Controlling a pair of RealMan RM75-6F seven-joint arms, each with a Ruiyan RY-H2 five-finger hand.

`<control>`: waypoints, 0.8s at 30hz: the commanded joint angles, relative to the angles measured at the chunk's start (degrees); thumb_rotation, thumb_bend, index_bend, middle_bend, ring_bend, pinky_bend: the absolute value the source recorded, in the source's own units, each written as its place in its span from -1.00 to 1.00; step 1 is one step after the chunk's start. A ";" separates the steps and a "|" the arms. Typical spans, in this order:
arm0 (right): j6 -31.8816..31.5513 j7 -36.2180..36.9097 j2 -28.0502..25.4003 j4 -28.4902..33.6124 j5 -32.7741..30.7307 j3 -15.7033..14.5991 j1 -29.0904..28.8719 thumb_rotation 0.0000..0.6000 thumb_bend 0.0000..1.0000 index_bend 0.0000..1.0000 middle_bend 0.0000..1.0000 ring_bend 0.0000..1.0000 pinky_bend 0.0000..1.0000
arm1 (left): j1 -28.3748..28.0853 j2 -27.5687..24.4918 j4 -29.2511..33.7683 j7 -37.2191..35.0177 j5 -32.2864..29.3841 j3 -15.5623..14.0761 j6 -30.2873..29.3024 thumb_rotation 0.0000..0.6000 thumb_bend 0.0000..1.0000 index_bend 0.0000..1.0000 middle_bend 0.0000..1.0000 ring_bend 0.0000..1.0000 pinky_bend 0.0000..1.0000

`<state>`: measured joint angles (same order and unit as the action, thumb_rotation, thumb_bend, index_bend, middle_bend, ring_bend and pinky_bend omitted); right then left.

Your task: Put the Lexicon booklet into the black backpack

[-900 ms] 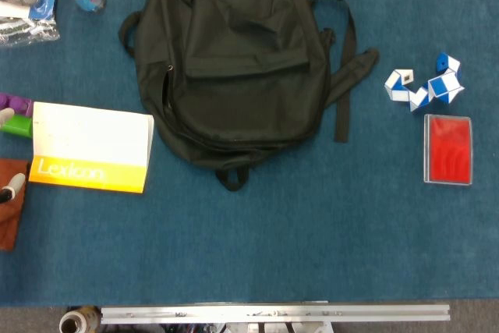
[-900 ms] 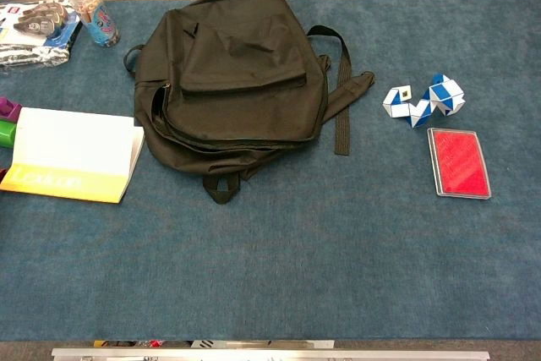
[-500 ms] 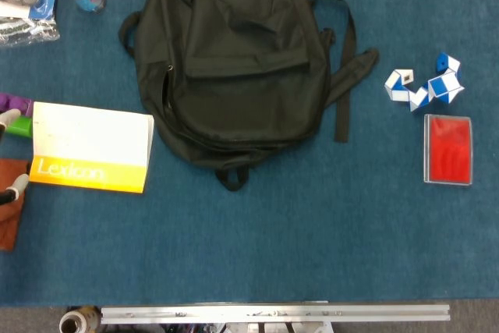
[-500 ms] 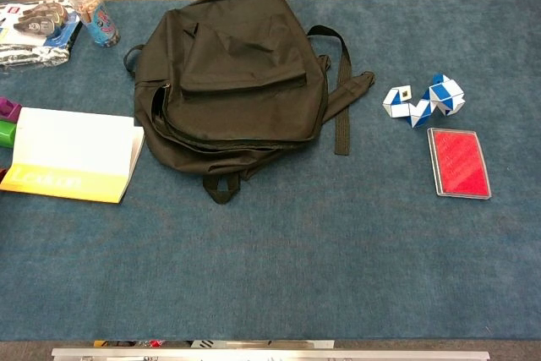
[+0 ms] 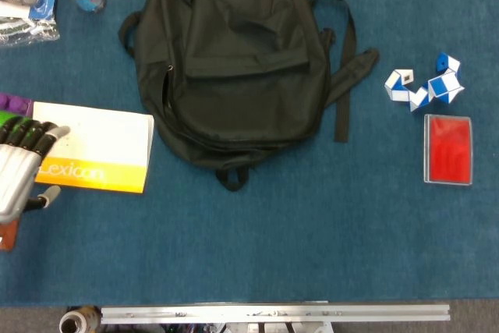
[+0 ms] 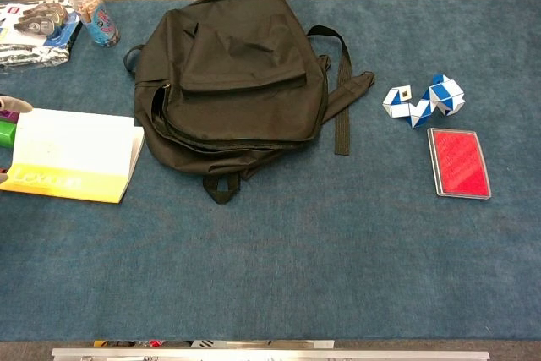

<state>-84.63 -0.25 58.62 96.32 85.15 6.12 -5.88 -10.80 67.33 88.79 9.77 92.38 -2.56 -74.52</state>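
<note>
Left hand (image 5: 22, 168) half out of frame

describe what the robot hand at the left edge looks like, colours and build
Only the left hand shows, and only partly, in the head view. Its body is pale silver-grey, its fingers are segmented in black with light tips, and the thumb ends in a whitish tip. No cables or markings are visible. The right hand is not in view.

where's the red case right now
In both views the red case lies flat at the table's right side, just below the blue-and-white snake puzzle.
</note>
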 commanded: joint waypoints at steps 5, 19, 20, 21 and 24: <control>0.18 -0.26 0.53 -0.23 0.07 -0.65 0.28 1.00 -0.81 -0.50 -0.37 -0.50 -0.31 | -2.71 2.47 -2.37 0.61 -2.35 -1.12 7.15 1.00 -0.67 -0.64 -0.58 -0.62 -0.71; 0.10 -0.33 0.71 -0.30 0.32 -1.47 0.80 1.00 -0.81 -0.50 -0.37 -0.50 -0.31 | -6.18 8.49 -7.69 0.74 -6.66 -0.49 14.10 1.00 -0.67 -0.67 -0.60 -0.62 -0.71; 0.09 -0.31 0.71 -0.30 0.31 -1.52 0.85 1.00 -0.81 -0.50 -0.37 -0.50 -0.31 | -6.38 8.64 -7.92 0.73 -6.88 -0.42 14.38 1.00 -0.67 -0.67 -0.60 -0.62 -0.71; 0.10 -0.29 0.72 -0.30 0.29 -1.59 0.90 1.00 -0.81 -0.50 -0.38 -0.50 -0.31 | -6.61 8.79 -8.22 0.66 -7.20 -0.33 14.73 1.00 -0.67 -0.67 -0.60 -0.62 -0.71; 0.13 -0.22 0.69 -0.35 0.21 -1.74 1.05 1.00 -0.81 -0.50 -0.37 -0.50 -0.31 | -7.06 9.17 -8.88 0.37 -7.90 -0.11 15.28 1.00 -0.67 -0.67 -0.60 -0.62 -0.71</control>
<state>-84.50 -0.48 59.31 95.97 85.36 4.38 -4.83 -17.75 76.40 80.01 10.22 84.59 -2.75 -59.34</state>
